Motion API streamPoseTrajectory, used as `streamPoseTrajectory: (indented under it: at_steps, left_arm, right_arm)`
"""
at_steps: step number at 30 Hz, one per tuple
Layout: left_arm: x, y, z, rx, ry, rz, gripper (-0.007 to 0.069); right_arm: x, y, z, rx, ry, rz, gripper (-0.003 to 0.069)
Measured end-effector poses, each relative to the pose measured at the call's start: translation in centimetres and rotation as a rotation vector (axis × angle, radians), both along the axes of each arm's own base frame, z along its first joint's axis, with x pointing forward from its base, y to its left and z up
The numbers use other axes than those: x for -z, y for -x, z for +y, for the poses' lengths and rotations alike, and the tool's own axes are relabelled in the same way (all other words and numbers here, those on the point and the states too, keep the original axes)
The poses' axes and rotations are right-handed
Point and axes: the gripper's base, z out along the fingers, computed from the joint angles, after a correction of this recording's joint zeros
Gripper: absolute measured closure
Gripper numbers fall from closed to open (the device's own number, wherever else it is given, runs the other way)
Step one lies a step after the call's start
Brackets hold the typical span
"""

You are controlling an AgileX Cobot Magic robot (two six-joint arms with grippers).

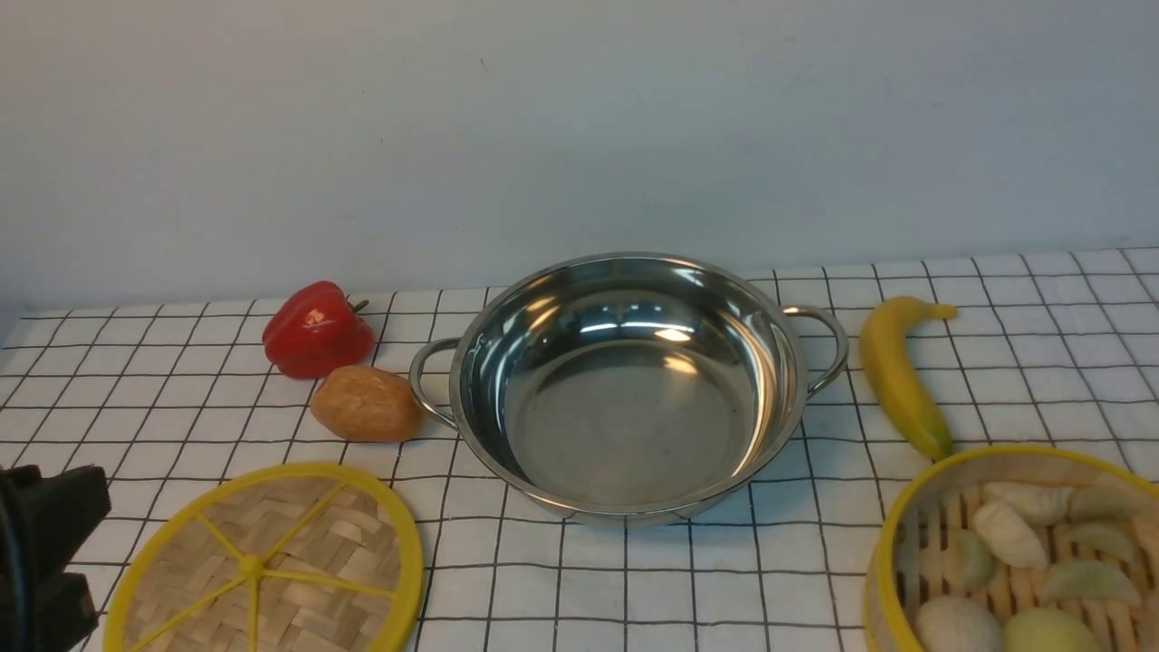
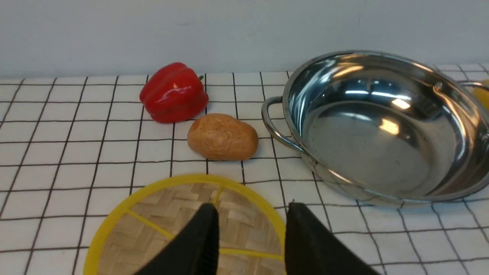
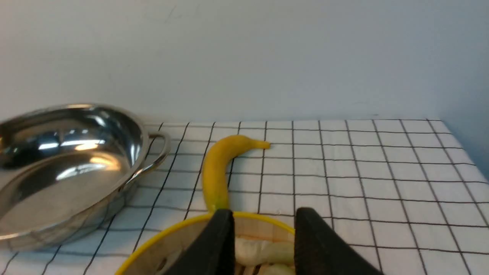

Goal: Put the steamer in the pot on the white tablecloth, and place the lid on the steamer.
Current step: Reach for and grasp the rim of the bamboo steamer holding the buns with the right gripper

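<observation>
Right of the pot [image 1: 625,407], the steamer [image 1: 1023,466] is being faced by the nearer right gripper [image 3: 264,211]; it and the left gripper [image 2: 252,206] are being held parted, empty.

The pot [image 1: 625,389] stands open from above. A potato [image 1: 367,404] sits just beside its left handle, with a red pepper [image 1: 317,330] behind, and a banana [image 1: 896,376] lies beside its right handle. The tablecloth [image 1: 634,589] is bare along the near edge between lid [image 1: 267,561] and steamer [image 1: 1014,552].
</observation>
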Motion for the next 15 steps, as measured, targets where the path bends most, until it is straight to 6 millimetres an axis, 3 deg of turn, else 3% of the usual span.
streamPoseTrajectory:
  at_steps: [8,15]
  left_arm:
    - [0.8,0.1,0.7,0.008,-0.158,0.131,0.0382]
    - [0.8,0.1,1.0,-0.001,-0.190,0.127,0.0382]
  right_arm:
    - [-1.5,-2.6,0.8,-0.177,0.109,0.280,0.0417]
    - [-3.2,-6.7,-0.1,-0.095,0.069,0.518,0.0417]
